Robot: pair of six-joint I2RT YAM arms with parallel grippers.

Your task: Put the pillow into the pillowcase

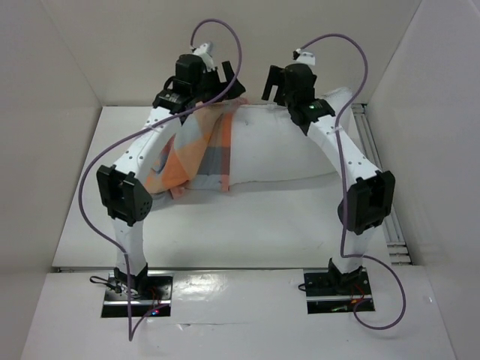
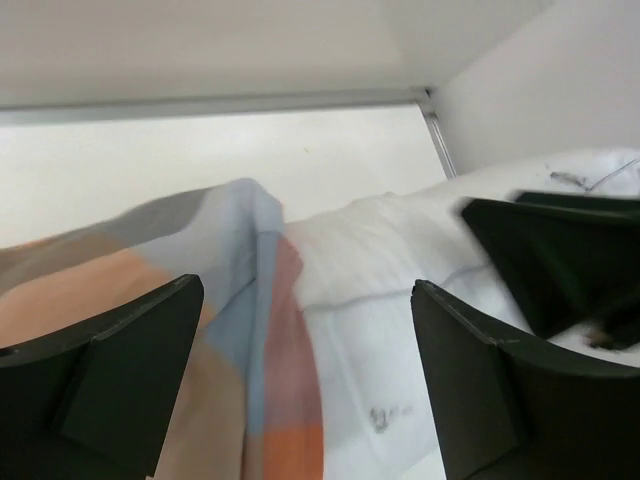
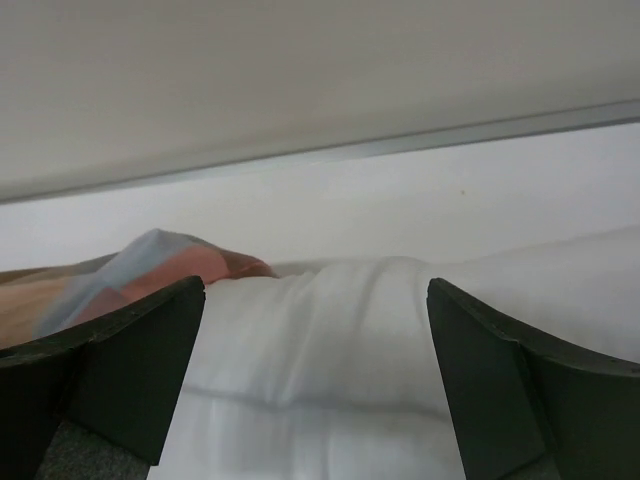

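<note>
The plain white pillow [image 1: 281, 146] lies across the far part of the table. The checked pillowcase [image 1: 196, 154] covers its left end, with a fold drawn up toward the left gripper. My left gripper [image 1: 229, 81] hovers open above the pillowcase's edge; in the left wrist view the checked fabric [image 2: 190, 300] and the pillow with dark specks [image 2: 385, 330] lie below the spread jaws [image 2: 305, 390]. My right gripper [image 1: 271, 84] is open above the pillow's far edge. The right wrist view shows the pillow [image 3: 340, 340] below the jaws [image 3: 315, 385] and the pillowcase [image 3: 160, 265] at left.
White walls enclose the table on the left, back and right. A metal rail [image 1: 379, 176] runs along the right edge. The two grippers are close together at the back, and the right gripper shows in the left wrist view [image 2: 560, 250].
</note>
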